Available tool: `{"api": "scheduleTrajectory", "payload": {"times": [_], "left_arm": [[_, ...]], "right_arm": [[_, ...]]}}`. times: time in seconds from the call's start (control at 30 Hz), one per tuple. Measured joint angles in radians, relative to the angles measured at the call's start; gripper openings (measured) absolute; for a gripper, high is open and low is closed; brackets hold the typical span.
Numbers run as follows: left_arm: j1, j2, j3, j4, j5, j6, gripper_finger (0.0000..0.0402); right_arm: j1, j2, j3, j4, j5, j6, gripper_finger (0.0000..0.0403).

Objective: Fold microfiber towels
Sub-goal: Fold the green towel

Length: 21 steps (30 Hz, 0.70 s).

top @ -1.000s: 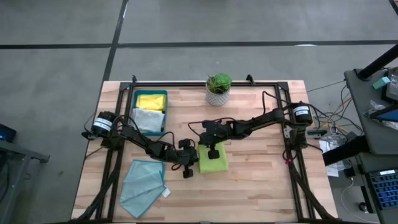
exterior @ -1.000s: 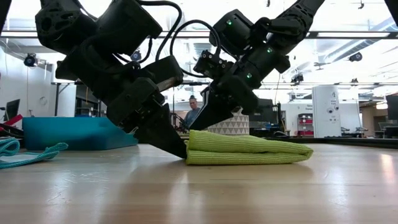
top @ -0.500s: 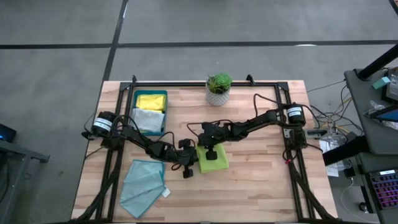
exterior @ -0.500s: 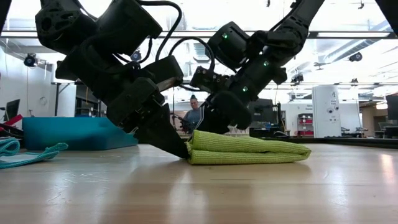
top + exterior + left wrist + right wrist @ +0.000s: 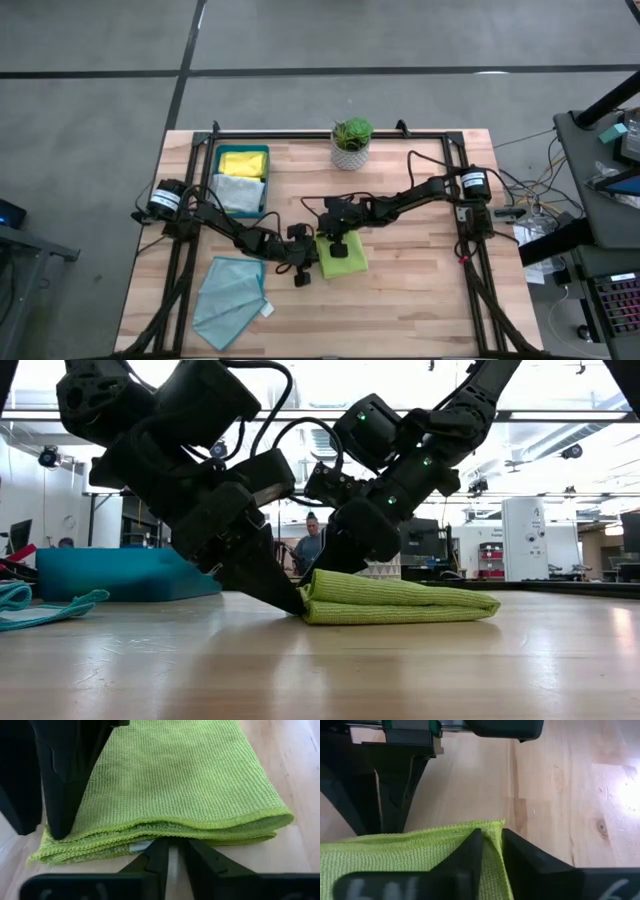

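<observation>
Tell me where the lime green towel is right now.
In the high view the lime green towel lies folded near the table's middle, between the left hand and the right hand, right of the flat teal towel.

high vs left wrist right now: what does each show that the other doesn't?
High only: the teal tray holding a yellow towel and a grey towel, the light teal towel spread flat, a potted plant, and both arms reaching to mid-table. Left wrist only: the stacked folded layers along the lime green towel's edge, with the left gripper slightly parted at that edge. Both: the folded lime green towel on the wooden table, with the right gripper on it.
</observation>
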Motion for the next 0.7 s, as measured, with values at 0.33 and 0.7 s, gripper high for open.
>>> {"api": "scheduleTrajectory", "payload": {"times": [0.33,0.7], "left_arm": [[0.000,-0.024,0.000,-0.041,0.008,-0.028,0.0102],[-0.002,-0.120,0.001,-0.121,0.071,-0.031,0.0103]], "right_arm": [[0.000,-0.039,0.000,-0.007,-0.002,0.040,0.0132],[0.015,-0.151,-0.014,-0.106,0.003,0.081,0.0124]]}}
